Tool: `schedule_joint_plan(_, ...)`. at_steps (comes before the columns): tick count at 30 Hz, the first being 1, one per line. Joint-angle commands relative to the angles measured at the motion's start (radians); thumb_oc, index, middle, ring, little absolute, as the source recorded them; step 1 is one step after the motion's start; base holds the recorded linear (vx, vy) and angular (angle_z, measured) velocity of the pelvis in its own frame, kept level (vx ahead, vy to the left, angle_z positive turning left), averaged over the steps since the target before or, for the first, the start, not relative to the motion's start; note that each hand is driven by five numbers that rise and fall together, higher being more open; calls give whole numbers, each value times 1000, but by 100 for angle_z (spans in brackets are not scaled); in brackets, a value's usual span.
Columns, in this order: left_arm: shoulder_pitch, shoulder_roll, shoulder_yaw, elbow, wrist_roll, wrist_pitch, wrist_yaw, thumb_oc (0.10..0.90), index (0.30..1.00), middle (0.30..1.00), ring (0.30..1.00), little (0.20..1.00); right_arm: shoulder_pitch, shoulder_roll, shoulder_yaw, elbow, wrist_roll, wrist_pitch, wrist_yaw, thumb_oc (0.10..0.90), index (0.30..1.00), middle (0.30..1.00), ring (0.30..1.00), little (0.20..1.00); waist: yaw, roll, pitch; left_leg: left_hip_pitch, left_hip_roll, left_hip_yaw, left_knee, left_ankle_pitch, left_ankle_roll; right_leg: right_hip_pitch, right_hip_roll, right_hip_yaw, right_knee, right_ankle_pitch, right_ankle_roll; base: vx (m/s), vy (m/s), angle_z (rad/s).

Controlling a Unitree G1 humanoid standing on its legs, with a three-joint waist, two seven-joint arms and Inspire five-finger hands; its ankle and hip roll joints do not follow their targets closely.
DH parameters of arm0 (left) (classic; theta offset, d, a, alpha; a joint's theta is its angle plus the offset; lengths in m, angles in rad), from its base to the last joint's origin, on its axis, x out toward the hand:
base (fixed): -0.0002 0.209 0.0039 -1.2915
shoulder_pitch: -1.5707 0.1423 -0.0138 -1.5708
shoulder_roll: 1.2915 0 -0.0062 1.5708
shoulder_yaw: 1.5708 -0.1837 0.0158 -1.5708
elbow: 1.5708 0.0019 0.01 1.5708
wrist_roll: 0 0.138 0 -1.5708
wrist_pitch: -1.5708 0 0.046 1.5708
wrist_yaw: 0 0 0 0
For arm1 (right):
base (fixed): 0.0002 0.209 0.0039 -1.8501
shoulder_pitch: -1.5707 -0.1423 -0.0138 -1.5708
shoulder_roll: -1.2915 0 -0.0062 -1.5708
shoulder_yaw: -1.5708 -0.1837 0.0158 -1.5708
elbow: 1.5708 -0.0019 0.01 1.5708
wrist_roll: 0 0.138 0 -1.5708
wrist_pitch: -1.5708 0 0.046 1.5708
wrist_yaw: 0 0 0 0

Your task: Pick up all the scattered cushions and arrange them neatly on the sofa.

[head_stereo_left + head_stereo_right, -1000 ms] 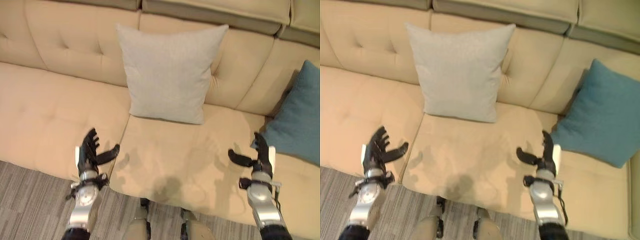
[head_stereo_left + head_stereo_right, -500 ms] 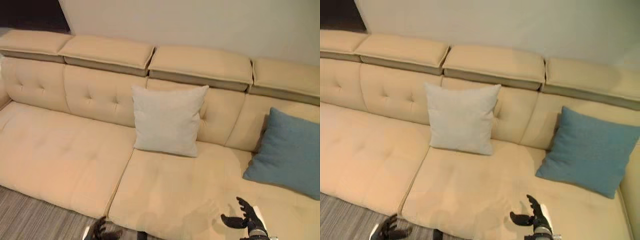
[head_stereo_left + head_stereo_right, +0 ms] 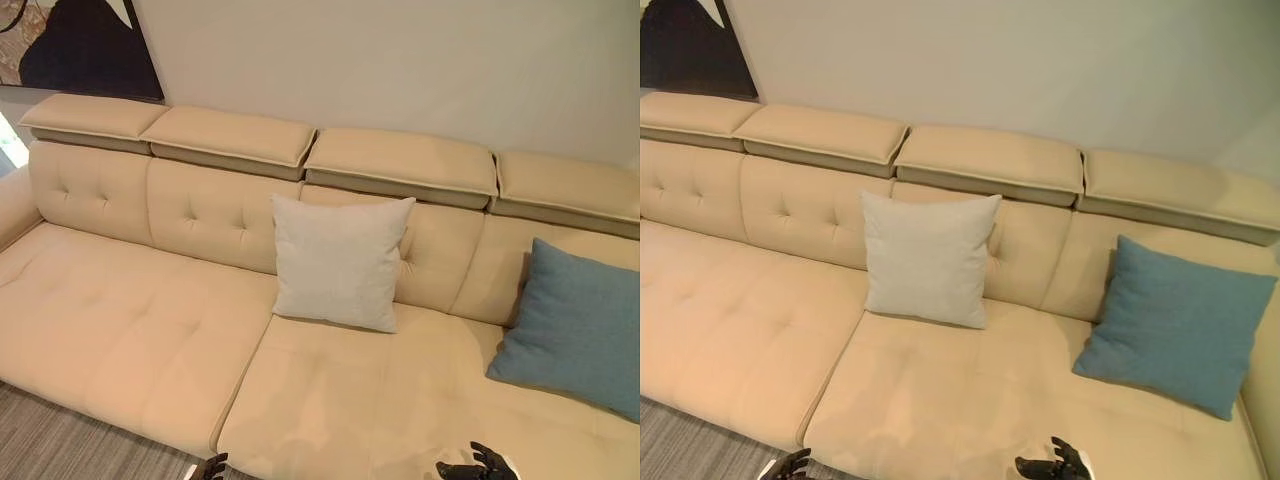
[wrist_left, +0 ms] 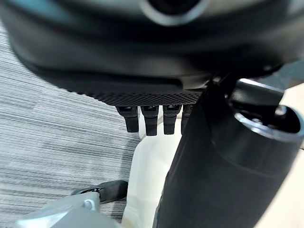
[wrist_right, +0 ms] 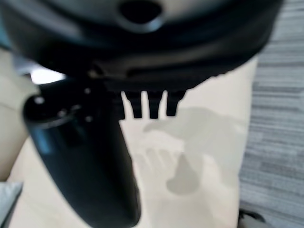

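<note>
A long beige sofa (image 3: 120, 330) runs along a pale wall (image 3: 400, 70), with tufted back panels and a row of padded headrests on top. The sofa serves as the landmark here.

A light grey cushion (image 3: 338, 262) stands upright on the sofa's seat, leaning back against the backrest near the middle, just above the seam between two seat cushions. A teal cushion (image 3: 1175, 325) sits well apart from it toward the sofa's right end, also propped against the backrest and tilted slightly. Both cushions rest on the sofa, and neither hand touches them.

A dark framed picture (image 3: 85, 45) hangs on the wall above the sofa's left end. Grey striped carpet (image 3: 60, 440) lies in front of the sofa's front edge.

The left hand (image 3: 211, 468) shows low at the sofa's front edge, over the carpet beside the seat. In its wrist view its fingers (image 4: 151, 121) extend straight in a row and hold nothing.

The right hand (image 3: 1053, 465) hovers over the front part of the sofa's seat, below the grey cushion and nearer than the teal one. Its fingers (image 5: 154, 105) are spread and straight, with the thumb standing out, and it carries nothing; its shadow falls on the beige seat beneath it.
</note>
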Motion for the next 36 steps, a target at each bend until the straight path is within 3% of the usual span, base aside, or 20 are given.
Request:
schedule_joint_plan(1, -96, 13, -8, 31, 0, -26, 19, 800, 900, 900, 900, 900, -68, -35, -18, -15, 5, -52, -38, 800, 900, 900, 900, 900, 19, -25, 2, 63, 2, 47, 7, -116, -35, 20, -42, -55, 11, -30, 66, -15, -23, 10)
schedule_joint_plan(10, -110, 30, -15, 24, 11, -23, 28, 800, 900, 900, 900, 900, -60, -32, 17, -101, 2, -66, -26, 800, 900, 900, 900, 900, 24, -35, 25, 23, 24, 4, 15, -87, -46, 4, -8, -48, 32, -57, 32, -68, -87, 19)
schedule_joint_plan(14, -131, 29, -24, 26, 6, -24, 33, 800, 900, 900, 900, 900, -60, -33, 23, -135, 10, -78, -30, 800, 900, 900, 900, 900, 33, -45, 53, -63, 40, -41, 39, -36, -68, -18, 26, -56, 21, -71, 6, -197, -135, 37)
schedule_joint_plan(15, -160, 22, -45, 24, 12, -27, 39, 800, 900, 900, 900, 900, -78, -41, 25, -135, 13, -81, -40, 800, 900, 900, 900, 900, 37, -50, 74, -129, 31, -61, 65, 0, -88, -33, 28, -87, 17, -70, 1, -226, -101, 70)
schedule_joint_plan(17, -173, 19, -52, 23, 10, -29, 42, 800, 900, 900, 900, 900, -92, -45, 26, -133, 16, -82, -44, 800, 900, 900, 900, 900, 34, -56, 81, -167, 21, -65, 91, 2, -91, -50, 21, -102, 19, -64, 0, -241, -53, 90)
schedule_joint_plan(18, -195, 16, -59, 19, 5, -34, 46, 800, 900, 900, 900, 900, -103, -52, 28, -156, 15, -83, -51, 800, 900, 900, 900, 900, 26, -69, 84, -181, 2, -52, 148, -39, -75, -82, 4, -130, 22, -43, -1, -243, -38, 105)
schedule_joint_plan(19, -196, 16, -59, 19, 5, -34, 46, 800, 900, 900, 900, 900, -103, -52, 28, -156, 15, -82, -51, 800, 900, 900, 900, 900, 24, -69, 81, -186, 1, -54, 148, -37, -74, -85, 3, -132, 22, -41, 0, -217, -29, 92)
schedule_joint_plan(20, -199, 13, -57, 18, 2, -35, 47, 800, 900, 900, 900, 900, -100, -53, 27, -168, 10, -86, -54, 800, 900, 900, 900, 900, 14, -79, 78, -169, -2, -32, 185, -90, -61, -96, -10, -145, 21, -30, 2, -133, 65, 46)
schedule_joint_plan(21, -200, -2, -54, 13, 4, -37, 48, 800, 900, 900, 900, 900, -92, -54, 19, -175, 7, -89, -57, 800, 900, 900, 900, 900, -12, -81, 67, -107, 4, 31, 232, -178, -46, -105, -24, -162, 16, -18, 3, -129, 62, 49)
schedule_joint_plan(26, -198, -14, -63, -10, 3, -35, 49, 800, 900, 900, 900, 900, -87, -49, 16, -170, 0, -85, -59, 800, 900, 900, 900, 900, -33, -59, 61, -17, 10, 103, 177, -198, -33, -105, -26, -183, 20, 7, 15, -40, 116, 53)
schedule_joint_plan(29, -192, -8, -64, -15, -8, -40, 50, 800, 900, 900, 900, 900, -106, -35, 46, -137, -22, -74, -55, 800, 900, 900, 900, 900, -14, -60, 70, -13, -37, 53, 144, -193, -14, -123, -41, -176, 39, 33, 30, -126, 231, 28)
schedule_joint_plan(31, -186, 17, -36, 2, -20, -40, 52, 800, 900, 900, 900, 900, -146, -19, 92, -117, -58, -58, -46, 800, 900, 900, 900, 900, 14, -61, 98, -22, -51, 18, 107, -170, 3, -182, -65, -147, 121, 35, 50, -253, 194, -19)
schedule_joint_plan(33, -189, 22, -32, 7, -23, -41, 55, 800, 900, 900, 900, 900, -155, -15, 99, -114, -64, -55, -44, 800, 900, 900, 900, 900, 13, -64, 101, -30, -54, 10, 105, -162, 6, -203, -64, -116, 137, 39, 55, -143, 37, -10)
schedule_joint_plan(36, -190, 33, -19, 13, -38, -49, 62, 800, 900, 900, 900, 900, -168, -8, 117, -102, -60, -52, -37, 800, 900, 900, 900, 900, 20, -64, 102, -47, -65, -34, 96, -143, 18, -206, -10, 62, 154, 7, 58, -104, -7, 51)
